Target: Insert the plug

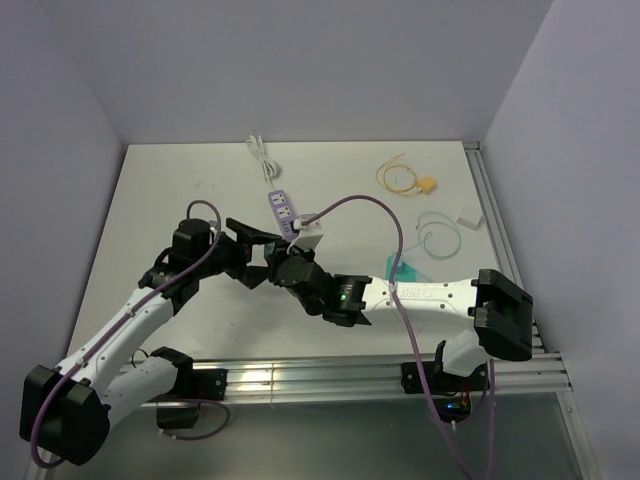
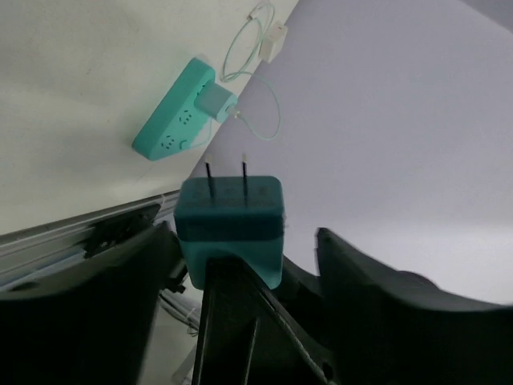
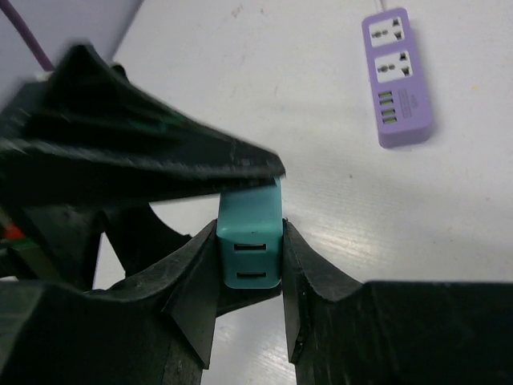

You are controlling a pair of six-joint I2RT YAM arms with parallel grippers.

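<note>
**Teal charger pinched in right claw; plug lying well off to the right**

Found right claw [image 3: 248, 241] clamped on a teal charger [image 3: 250, 265], one finger pressed against each side. Found left claw [image 2: 240, 237] spread wide around the same charger, with a gap showing at one finger. Noted one left finger [image 3: 160, 164] lying across the charger's far end and blocking the right wrist view past it.

Two USB slots seen in the right wrist view only. Two prongs seen in the left wrist view only. Charger itself hidden under the meeting claws in the top view.

Just beyond the claws: purple power strip [image 1: 280, 212], sockets up, flat on the table [image 1: 180, 190], apart from both claws.

To the right of the claws: teal power strip [image 2: 175, 112] with a teal adapter plugged in and a pale looped cable. Plain in the left wrist view, mostly covered by the right arm from above.

Farther right: white adapter [image 1: 467, 216].

Farthest, beyond and right of the claws: plug [image 1: 427, 185], well apart from both, touching neither strip, with its yellow cable [image 1: 393, 176] looped beside it.
</note>
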